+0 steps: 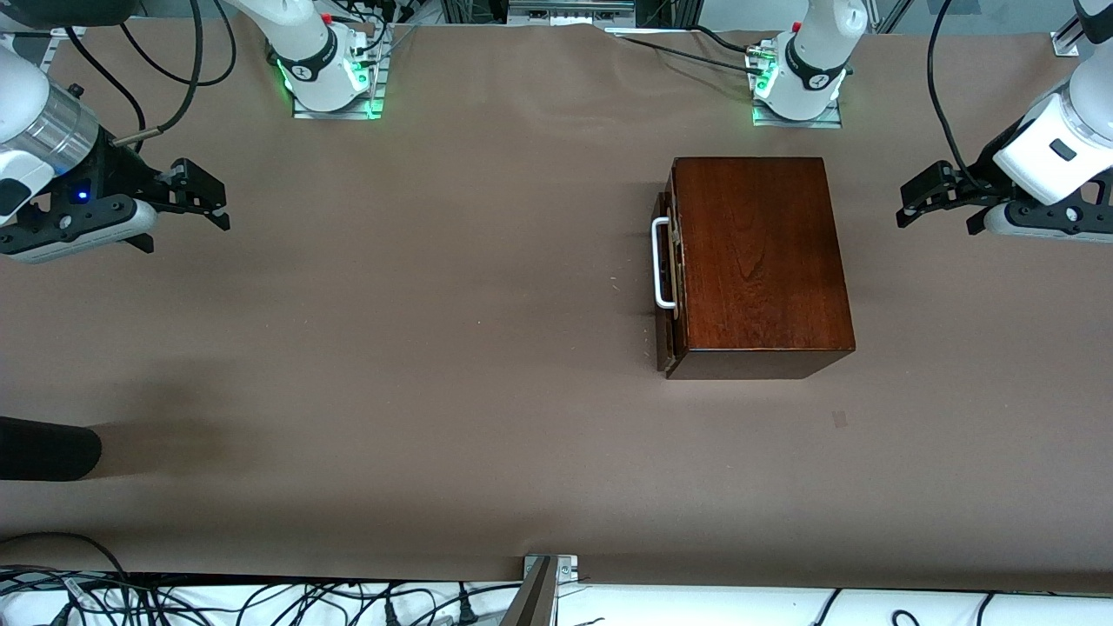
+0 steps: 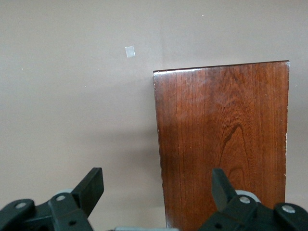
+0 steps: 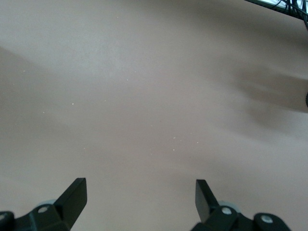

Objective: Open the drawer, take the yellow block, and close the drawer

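Box (image 1: 758,261) of glossy dark wood sits on the tabletop (image 1: 391,348) toward the left arm's end, near that arm's base. Its drawer (image 1: 668,269) is pushed in almost flush, showing only a thin dark front edge and a white bar handle (image 1: 663,263) that faces the right arm's end. With the drawer shut this far, nothing inside can be seen, so the yellow block is not visible anywhere.

The tabletop is covered in plain brown paper, smooth apart from faint creases and a small pale square mark (image 1: 839,419) nearer the front camera than the box. A dark rounded object (image 1: 43,448) pokes in at the right arm's end, and a tangle of cables (image 1: 261,600) runs along the edge closest to the front camera. Both arm bases stand on metal plates with green lights at the edge farthest from that camera.

The left gripper (image 1: 907,202) hangs over bare paper at the left arm's end, beside the box and apart from it; its jaws are spread and grasp nothing, and in the left wrist view the box top (image 2: 224,144) lies under one finger (image 2: 220,186). The right gripper (image 1: 217,202) waits over bare paper at the right arm's end, well apart from the box, jaws released and empty (image 3: 139,192).

Wide open paper lies between the handle and the right gripper.
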`<state>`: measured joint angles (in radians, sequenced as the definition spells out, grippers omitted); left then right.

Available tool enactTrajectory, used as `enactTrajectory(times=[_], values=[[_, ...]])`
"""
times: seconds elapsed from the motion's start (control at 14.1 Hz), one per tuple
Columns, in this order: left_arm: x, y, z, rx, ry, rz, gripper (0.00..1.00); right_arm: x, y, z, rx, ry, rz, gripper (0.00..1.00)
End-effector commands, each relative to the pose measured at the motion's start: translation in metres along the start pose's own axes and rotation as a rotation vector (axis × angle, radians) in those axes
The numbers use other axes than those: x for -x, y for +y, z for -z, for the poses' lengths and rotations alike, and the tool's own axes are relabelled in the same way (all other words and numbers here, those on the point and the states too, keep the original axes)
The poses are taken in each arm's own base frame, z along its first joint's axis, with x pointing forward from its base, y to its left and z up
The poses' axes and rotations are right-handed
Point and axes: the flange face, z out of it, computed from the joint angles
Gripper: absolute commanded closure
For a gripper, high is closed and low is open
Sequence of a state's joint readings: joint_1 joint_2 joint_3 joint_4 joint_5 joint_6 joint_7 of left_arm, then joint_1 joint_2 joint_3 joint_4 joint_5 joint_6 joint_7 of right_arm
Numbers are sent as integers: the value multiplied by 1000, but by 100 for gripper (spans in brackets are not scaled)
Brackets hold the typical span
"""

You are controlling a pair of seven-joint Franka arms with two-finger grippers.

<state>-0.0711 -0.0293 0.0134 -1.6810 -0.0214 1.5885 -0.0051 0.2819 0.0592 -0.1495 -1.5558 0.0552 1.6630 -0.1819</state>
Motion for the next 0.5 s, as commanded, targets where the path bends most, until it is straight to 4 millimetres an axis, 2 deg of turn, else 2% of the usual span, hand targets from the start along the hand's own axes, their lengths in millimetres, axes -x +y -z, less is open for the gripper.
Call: enactTrajectory(times=[0.0,0.43], values=[[-3,3,5,3,-7,2,0,0,1,8,-3,5,-10,0],[-3,3,7,2,-9,2,0,0,1,9,-3,7,-8,0]])
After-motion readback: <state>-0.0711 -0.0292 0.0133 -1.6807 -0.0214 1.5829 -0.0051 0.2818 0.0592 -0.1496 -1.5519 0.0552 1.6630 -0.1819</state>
